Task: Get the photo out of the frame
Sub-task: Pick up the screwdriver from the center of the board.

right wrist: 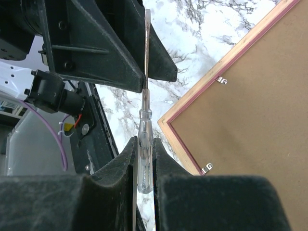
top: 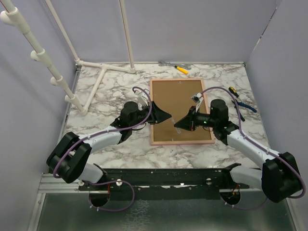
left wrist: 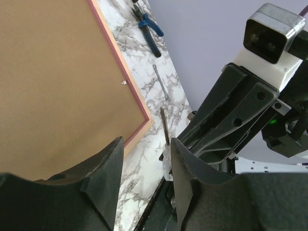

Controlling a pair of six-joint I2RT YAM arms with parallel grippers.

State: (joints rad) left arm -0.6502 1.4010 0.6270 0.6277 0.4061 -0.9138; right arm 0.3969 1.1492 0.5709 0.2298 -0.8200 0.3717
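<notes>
The frame [top: 180,103] lies back-up on the marble table, its brown fibreboard back [left wrist: 57,86] and thin pink border showing; the photo is hidden beneath the back. My right gripper [right wrist: 143,142] hovers over the frame's near edge [right wrist: 260,96], shut on a clear-handled screwdriver [right wrist: 144,159] whose shaft points at the left gripper. My left gripper [left wrist: 147,142] faces it over the frame's near left part. Its jaws stand apart with the shaft between them, close to its right finger. The two grippers [top: 167,115] [top: 179,125] nearly meet.
Small metal clips [right wrist: 221,80] [right wrist: 208,167] hold the back in. Blue-handled pliers [top: 240,103] lie right of the frame, a yellow screwdriver [top: 182,70] and a wrench [top: 166,63] behind it. A white pipe rack [top: 96,82] stands at the back left. Walls enclose the table.
</notes>
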